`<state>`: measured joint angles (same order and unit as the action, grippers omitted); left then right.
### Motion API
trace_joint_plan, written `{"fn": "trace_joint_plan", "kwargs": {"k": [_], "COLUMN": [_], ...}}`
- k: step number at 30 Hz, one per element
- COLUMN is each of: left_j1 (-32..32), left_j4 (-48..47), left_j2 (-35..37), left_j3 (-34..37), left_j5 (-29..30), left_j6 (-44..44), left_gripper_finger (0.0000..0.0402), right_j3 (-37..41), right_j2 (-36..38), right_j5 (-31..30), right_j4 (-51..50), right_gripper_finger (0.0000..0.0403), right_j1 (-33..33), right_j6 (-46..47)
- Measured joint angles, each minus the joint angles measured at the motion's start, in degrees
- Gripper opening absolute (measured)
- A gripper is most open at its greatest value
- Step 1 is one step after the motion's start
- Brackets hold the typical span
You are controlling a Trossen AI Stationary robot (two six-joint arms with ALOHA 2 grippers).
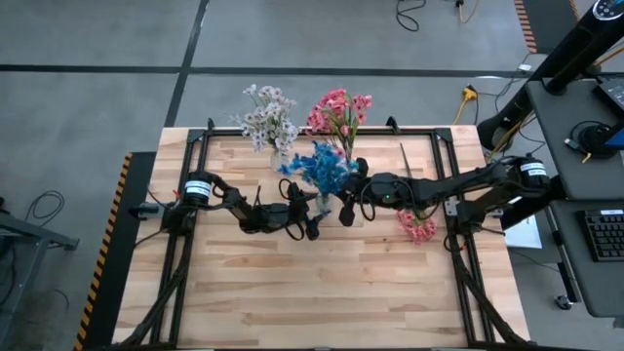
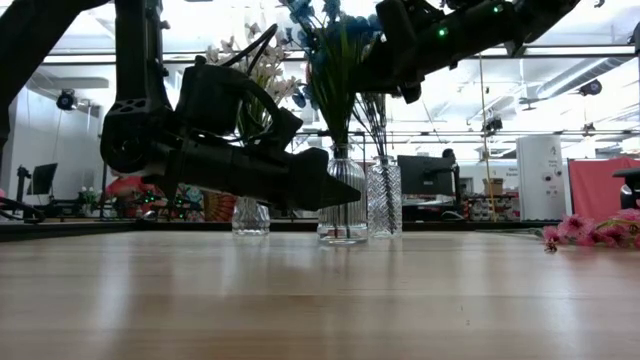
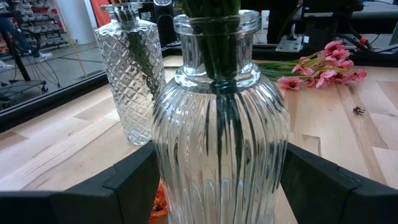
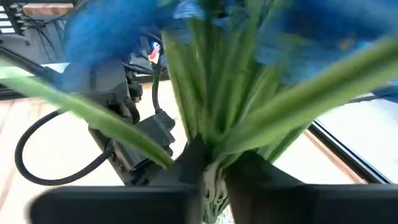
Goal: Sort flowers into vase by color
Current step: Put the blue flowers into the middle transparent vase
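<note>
At the middle of the wooden surface (image 1: 292,283) we list three glass vases: a ribbed vase (image 3: 221,130) with blue flowers (image 1: 320,168), a diamond-cut vase (image 3: 129,74) just behind it with pink flowers (image 1: 339,112), and a third vase (image 2: 250,216) to the left with white flowers (image 1: 268,117). The left gripper (image 1: 310,222) brackets the ribbed vase, one finger on either side of the glass, jaws spread wide; whether the pads touch the glass we cannot tell. The right gripper (image 4: 211,165) sits above the same vase, jaws closed on the green stems of the blue bunch just under the blossoms. One loose pink spray (image 1: 417,226) lies flat on the surface near the right arm, well apart from the vases. We judge the step in hand to be seating the blue stems while the vase is steadied. The next move would call for releasing the stems, lifting clear without dragging blossoms out, then fetching the pink spray for the diamond-cut vase.
</note>
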<state>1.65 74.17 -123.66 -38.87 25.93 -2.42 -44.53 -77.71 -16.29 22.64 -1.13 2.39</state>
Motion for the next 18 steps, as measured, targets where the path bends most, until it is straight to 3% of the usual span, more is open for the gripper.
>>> {"fn": "trace_joint_plan", "kwargs": {"k": [2, 18], "left_j1": [0.0, -0.03], "left_j4": [-0.02, -0.02], "left_j2": [0.0, 0.0], "left_j3": [0.0, 0.02], "left_j5": [0.0, -0.81], "left_j6": [-0.04, -0.08], "left_gripper_finger": [0.0272, 0.0272], "right_j3": [0.0, -0.07], "right_j2": [0.0, -1.42], "right_j5": [0.09, 0.2], "right_j4": [0.01, 0.85], "right_gripper_finger": [0.0022, 0.0018], "right_j1": [-0.02, -0.02], "right_j6": [0.1, 0.98]}}
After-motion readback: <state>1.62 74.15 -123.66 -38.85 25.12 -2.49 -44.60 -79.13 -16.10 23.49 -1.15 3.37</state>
